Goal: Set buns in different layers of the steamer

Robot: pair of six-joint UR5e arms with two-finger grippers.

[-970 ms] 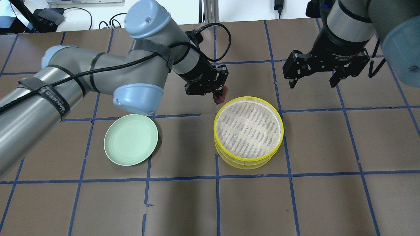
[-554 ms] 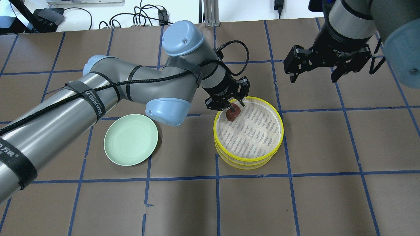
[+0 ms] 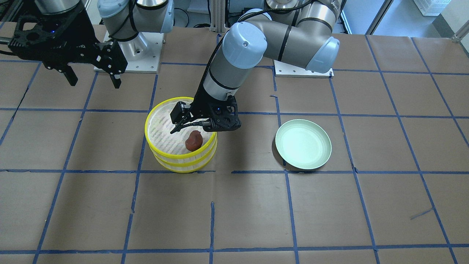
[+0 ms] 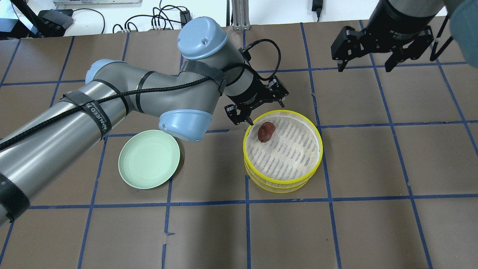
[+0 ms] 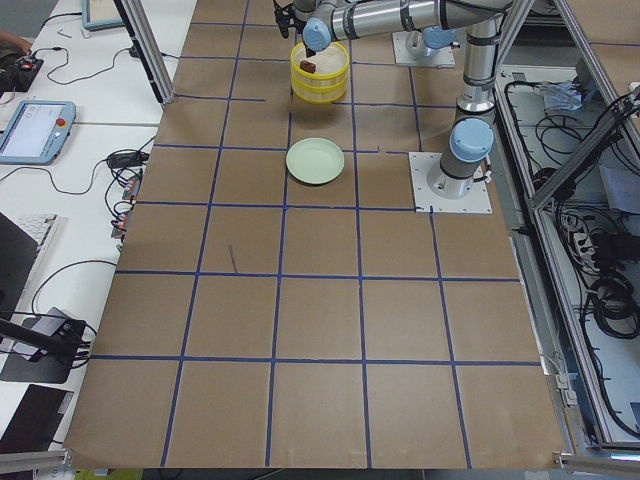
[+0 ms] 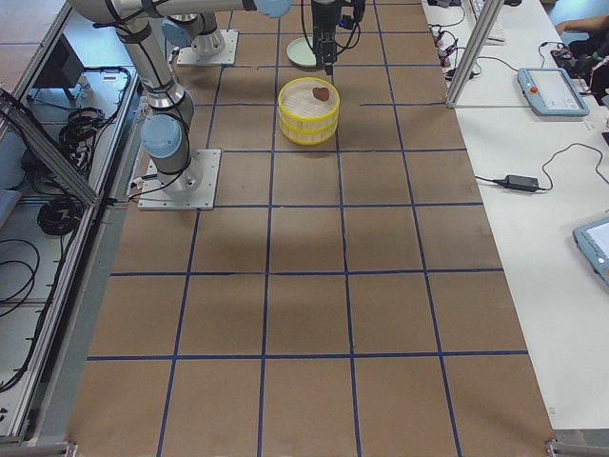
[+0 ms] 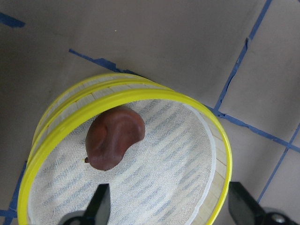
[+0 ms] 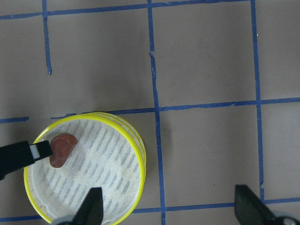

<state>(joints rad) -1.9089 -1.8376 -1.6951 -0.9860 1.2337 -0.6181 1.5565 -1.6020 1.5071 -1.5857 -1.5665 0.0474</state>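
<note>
The reddish-brown bun (image 4: 266,131) lies on the white floor of the top steamer layer (image 4: 244,147), near its far left rim. The two yellow-rimmed layers are stacked. The bun also shows in the front view (image 3: 193,140) and the left wrist view (image 7: 114,137). My left gripper (image 4: 266,112) is open and empty, just above and behind the bun at the rim. My right gripper (image 4: 365,67) is open and empty, high at the far right. The white bun is not in view.
A pale green plate (image 4: 149,158), with nothing on it, sits left of the steamer on the brown paper with its blue tape grid. My left arm reaches across above the plate's far side. Cables lie beyond the table's far edge.
My left gripper carried the reddish-brown bun over the top layer, opened and let it go, then drew back a little. My right gripper moved farther back.
</note>
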